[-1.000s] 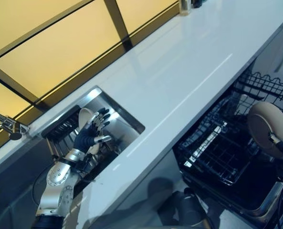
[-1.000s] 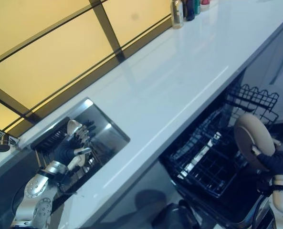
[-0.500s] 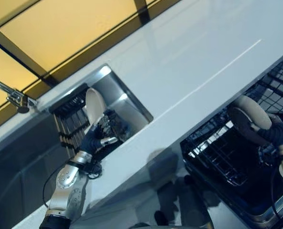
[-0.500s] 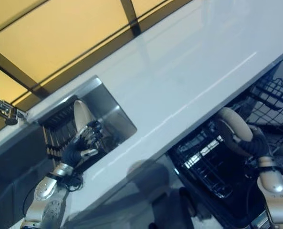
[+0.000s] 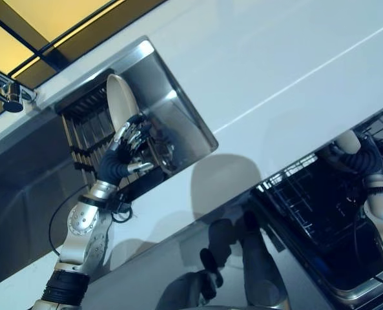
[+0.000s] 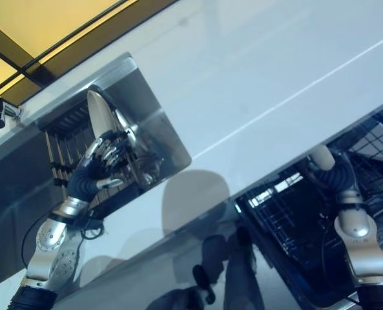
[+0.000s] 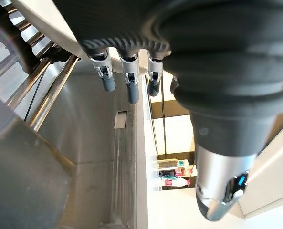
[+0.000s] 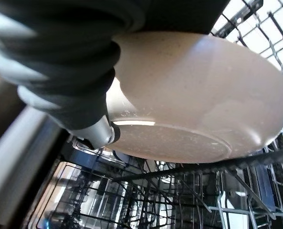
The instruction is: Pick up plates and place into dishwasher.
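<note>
Lowering a plate into the rack risks a snag

Eye views: left hand, fingers apart, nears the sink plate. Right wrist view: right hand clamps a beige plate above the dishwasher rack; a tilted descent could catch wires.

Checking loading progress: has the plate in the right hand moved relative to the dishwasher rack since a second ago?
Yes. The plate, held by the right hand, has gone down from above the dishwasher rack to its wires, under the counter edge.

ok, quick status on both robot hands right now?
Left robot hand: open, fingers straight in the sink, by the upright plate in the rack.
Right robot hand: shut on a beige plate, over the dishwasher rack.
</note>
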### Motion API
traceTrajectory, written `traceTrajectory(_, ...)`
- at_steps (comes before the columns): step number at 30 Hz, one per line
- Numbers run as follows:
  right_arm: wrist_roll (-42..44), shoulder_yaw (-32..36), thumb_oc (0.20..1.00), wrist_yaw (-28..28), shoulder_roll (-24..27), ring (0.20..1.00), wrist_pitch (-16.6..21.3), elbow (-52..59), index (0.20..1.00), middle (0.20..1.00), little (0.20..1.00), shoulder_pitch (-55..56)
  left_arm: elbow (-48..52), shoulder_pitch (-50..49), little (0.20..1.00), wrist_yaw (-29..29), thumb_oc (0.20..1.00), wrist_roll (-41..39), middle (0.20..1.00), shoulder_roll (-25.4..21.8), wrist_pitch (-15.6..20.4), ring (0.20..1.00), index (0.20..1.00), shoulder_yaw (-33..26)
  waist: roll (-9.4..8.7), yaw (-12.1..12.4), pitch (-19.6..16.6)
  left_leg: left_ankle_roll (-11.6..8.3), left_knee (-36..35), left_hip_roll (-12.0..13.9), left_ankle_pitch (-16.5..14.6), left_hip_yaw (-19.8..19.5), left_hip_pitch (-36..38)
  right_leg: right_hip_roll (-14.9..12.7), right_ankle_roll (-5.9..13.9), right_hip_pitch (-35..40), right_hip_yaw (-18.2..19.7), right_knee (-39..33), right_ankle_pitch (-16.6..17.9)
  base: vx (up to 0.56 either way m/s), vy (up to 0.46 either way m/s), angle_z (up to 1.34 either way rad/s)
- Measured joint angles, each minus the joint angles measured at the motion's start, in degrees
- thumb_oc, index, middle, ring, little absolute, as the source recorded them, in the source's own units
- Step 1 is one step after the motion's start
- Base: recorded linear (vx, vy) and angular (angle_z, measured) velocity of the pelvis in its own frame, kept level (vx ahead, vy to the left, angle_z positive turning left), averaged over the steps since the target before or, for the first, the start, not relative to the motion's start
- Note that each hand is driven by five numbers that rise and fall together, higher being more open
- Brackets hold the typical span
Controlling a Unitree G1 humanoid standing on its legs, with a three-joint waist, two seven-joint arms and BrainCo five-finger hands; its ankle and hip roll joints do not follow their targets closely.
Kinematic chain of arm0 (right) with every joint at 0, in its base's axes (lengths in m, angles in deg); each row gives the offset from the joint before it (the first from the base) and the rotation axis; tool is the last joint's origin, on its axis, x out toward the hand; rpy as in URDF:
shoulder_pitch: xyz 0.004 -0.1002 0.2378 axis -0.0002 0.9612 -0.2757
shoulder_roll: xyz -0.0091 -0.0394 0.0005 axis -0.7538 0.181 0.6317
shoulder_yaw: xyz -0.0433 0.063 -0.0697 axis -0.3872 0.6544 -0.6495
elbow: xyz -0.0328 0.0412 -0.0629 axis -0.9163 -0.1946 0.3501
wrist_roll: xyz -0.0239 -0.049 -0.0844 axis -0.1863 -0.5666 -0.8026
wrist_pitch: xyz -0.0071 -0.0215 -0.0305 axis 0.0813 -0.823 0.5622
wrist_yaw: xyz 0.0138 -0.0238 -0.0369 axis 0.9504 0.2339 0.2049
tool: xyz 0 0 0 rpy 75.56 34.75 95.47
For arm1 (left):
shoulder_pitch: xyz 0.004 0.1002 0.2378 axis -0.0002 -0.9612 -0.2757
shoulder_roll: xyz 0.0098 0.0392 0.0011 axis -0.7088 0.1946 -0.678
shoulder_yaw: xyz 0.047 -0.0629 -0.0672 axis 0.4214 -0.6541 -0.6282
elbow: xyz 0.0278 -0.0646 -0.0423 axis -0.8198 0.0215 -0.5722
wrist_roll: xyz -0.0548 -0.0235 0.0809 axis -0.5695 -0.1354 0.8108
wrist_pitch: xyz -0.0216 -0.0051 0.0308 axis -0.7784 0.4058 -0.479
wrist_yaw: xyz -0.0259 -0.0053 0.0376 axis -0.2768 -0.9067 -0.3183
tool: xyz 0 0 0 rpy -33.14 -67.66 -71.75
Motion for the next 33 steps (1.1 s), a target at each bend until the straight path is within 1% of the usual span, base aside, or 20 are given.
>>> traceTrajectory(3,-1.6,0.0,0.200,0.0,0.5,0.200,-0.9,-1.2,0.200,0.200,0.200,-1.2,0.5,0.2,1.000,-0.4,1.000,-0.3,1.000,0.0,0.6,1.000,1.000,0.1,0.77,0.0,0.6,-0.01,0.2,-0.3,0.2,-0.5,-0.7,-0.3,0.01,-0.5,-0.3,0.2,0.0,-0.01,0.026,0.07)
traceTrajectory(6,-2.0,0.0,0.200,0.1,1.1,0.200,-0.4,-2.1,0.200,0.200,0.200,-2.2,0.8,0.2,1.000,-0.6,1.000,-0.4,1.000,0.0,1.0,1.000,1.000,0.1,1.34,-0.1,1.5,-0.20,0.1,-0.4,0.4,-0.6,-0.6,-0.5,0.02,-0.5,-0.3,0.3,0.0,0.00,0.000,0.00)
traceTrajectory(10,-3.3,-0.2,0.200,0.2,1.3,0.200,-0.7,-2.7,0.200,0.200,0.200,-2.2,0.8,0.2,1.000,-0.6,1.000,-0.4,1.000,0.2,1.1,1.000,1.000,0.1,1.43,-0.1,1.5,-0.07,-0.7,-0.6,0.8,-0.6,0.0,-0.6,0.01,-0.2,-0.3,0.3,0.0,0.00,0.000,0.00)
traceTrajectory(15,-4.5,-1.0,0.200,0.6,1.6,0.200,-0.8,-4.7,0.200,0.200,0.200,-2.5,0.2,0.6,1.000,-1.1,1.000,-0.3,1.000,0.8,0.1,1.000,1.000,0.4,1.21,-0.2,1.7,-0.12,-1.8,-0.6,1.2,-0.9,1.8,-0.9,-0.04,1.5,-0.9,0.3,-0.3,0.00,-0.018,0.06)
traceTrajectory(19,-5.0,-1.5,0.200,1.3,1.6,0.200,-1.8,-6.8,0.200,0.200,0.200,-3.0,-0.6,2.0,1.000,-1.2,1.000,-0.1,1.000,0.9,-1.0,1.000,1.000,1.3,0.59,-0.3,1.7,-0.14,-1.8,-0.6,1.3,-1.5,2.8,-1.2,0.04,2.9,-1.6,0.8,-0.7,0.01,-0.042,0.09)
traceTrajectory(23,-4.2,-2.1,0.200,2.4,1.4,0.200,-3.8,-9.2,0.200,0.200,0.200,-3.2,-0.9,2.7,1.000,-1.2,1.000,0.2,1.000,0.8,-3.1,1.000,1.000,1.8,-1.00,-0.1,0.9,0.02,-1.8,-0.6,1.2,-2.5,3.8,-1.4,-0.07,3.9,-2.4,1.1,-1.4,0.01,-0.026,0.12)
traceTrajectory(28,-4.2,-2.0,0.200,3.7,-0.1,0.200,-7.0,-12.1,0.200,0.200,0.200,-3.4,-1.1,2.2,1.000,-1.2,1.000,0.3,1.000,0.8,-5.1,1.000,1.000,2.2,-2.38,-0.1,-0.2,-0.16,-2.1,-0.5,1.3,-2.7,5.4,-1.3,-0.07,5.6,-2.7,0.8,-1.7,0.00,-0.005,0.02)
traceTrajectory(30,-4.2,-2.0,0.200,5.5,-0.3,0.200,-7.9,-13.7,0.200,0.200,0.200,-3.9,-1.2,1.9,1.000,-1.1,1.000,0.4,1.000,0.8,-5.8,1.000,1.000,2.2,-2.76,0.0,-0.8,-0.16,-2.5,-0.4,1.3,-2.8,5.4,-1.4,-0.01,6.1,-2.9,0.8,-1.7,-0.01,-0.041,0.04)
traceTrajectory(33,-4.0,-2.0,0.200,8.4,-0.3,0.200,-9.9,-17.7,0.200,0.200,0.200,-5.3,-1.2,2.0,1.000,-1.1,1.000,0.4,1.000,0.7,-7.2,1.000,1.000,2.4,-3.35,0.0,-1.9,-0.19,-2.6,-0.1,1.3,-3.8,6.6,-1.4,-0.13,7.9,-4.1,-0.1,-1.6,0.01,-0.053,0.14)
